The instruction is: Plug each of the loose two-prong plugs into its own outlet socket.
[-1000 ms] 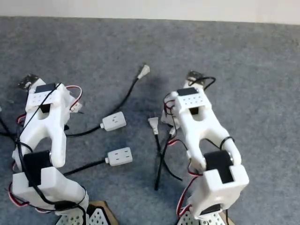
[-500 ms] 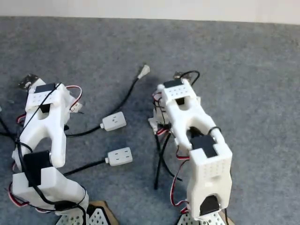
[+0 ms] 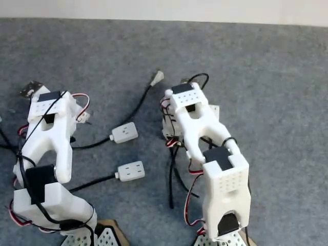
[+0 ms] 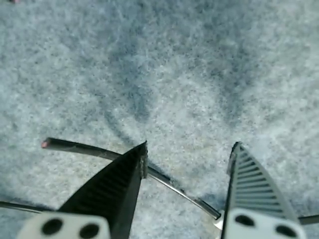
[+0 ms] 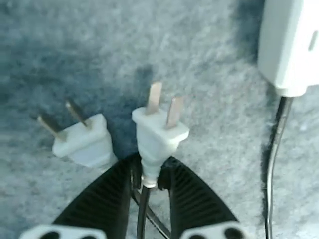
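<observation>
- The right gripper (image 5: 149, 172) is clamped on the gripped plug (image 5: 158, 132). Its two black fingers (image 5: 112, 196) pinch the plug's narrow neck, where the black cord enters.
- The gripped plug is white, and its two flat prongs point straight away from the gripper.
- A second plug (image 5: 82, 142), also white, lies on the grey carpet (image 5: 75, 50) just beside the gripped plug, off one fingertip. Its prongs also point away from the gripper, at a slant.
- A white outlet socket (image 5: 289, 45) lies ahead of the right gripper on the opposite side from the second plug, apart from the gripped plug's prongs. Its black socket cord (image 5: 276, 134) runs back past the fingers.
- The left gripper (image 4: 190, 149) has its fingers spread apart and holds nothing.
- A thin black cable (image 4: 164, 180) lies on the carpet below the left gripper and crosses the gap between its fingers.
- In the high view, the far outlet block (image 3: 124, 132) and the near outlet block (image 3: 130, 170) lie between the left arm (image 3: 46, 133) and the right arm (image 3: 205, 138), closer to the left arm.
</observation>
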`<state>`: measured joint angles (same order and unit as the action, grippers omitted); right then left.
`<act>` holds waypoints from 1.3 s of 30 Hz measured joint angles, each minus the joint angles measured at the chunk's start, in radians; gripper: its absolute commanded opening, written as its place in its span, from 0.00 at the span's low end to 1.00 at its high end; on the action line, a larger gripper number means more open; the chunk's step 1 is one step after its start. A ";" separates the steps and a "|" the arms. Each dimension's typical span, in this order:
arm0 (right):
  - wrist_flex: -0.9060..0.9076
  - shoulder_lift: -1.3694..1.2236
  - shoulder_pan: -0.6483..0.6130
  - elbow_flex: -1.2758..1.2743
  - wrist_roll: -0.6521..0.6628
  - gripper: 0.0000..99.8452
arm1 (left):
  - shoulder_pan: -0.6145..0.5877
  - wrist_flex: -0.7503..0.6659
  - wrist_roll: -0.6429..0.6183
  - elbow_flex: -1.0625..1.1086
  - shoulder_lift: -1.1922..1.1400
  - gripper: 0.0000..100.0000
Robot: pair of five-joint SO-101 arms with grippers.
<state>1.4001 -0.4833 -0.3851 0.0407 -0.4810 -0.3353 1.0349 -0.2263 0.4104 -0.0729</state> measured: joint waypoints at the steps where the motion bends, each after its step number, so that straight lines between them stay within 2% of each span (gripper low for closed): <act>1: 0.000 0.000 0.000 0.000 0.000 0.01 | 0.000 0.000 0.000 0.000 0.000 0.27; 7: -0.031 -0.002 0.031 0.000 0.049 0.01 | 0.000 0.000 0.000 0.000 0.000 0.27; 9: -0.034 -0.002 0.061 0.000 0.164 0.01 | 0.000 0.000 0.000 0.000 0.000 0.27; 12: -0.026 -0.002 0.092 0.000 0.404 0.01 | 0.000 0.000 0.000 0.000 0.000 0.27; 18: -0.038 -0.002 0.107 0.000 0.677 0.01 | 0.000 0.000 0.000 0.000 0.000 0.27; 21: -0.040 -0.002 0.109 0.000 0.766 0.06 | 0.000 0.000 0.000 0.000 0.000 0.27; 26: -0.041 -0.002 0.110 0.000 0.789 0.13 | 0.000 0.000 0.000 0.000 0.000 0.27; 33: -0.041 -0.002 0.109 0.000 0.789 0.13 | 0.000 0.000 0.000 0.000 0.000 0.27; 39: -0.087 -0.002 0.109 0.000 0.672 0.13 | 0.000 -0.009 0.000 0.000 0.000 0.27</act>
<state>1.3126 -0.4849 -0.2762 0.0407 0.1910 -0.3353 1.0257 -0.2263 0.4104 -0.0729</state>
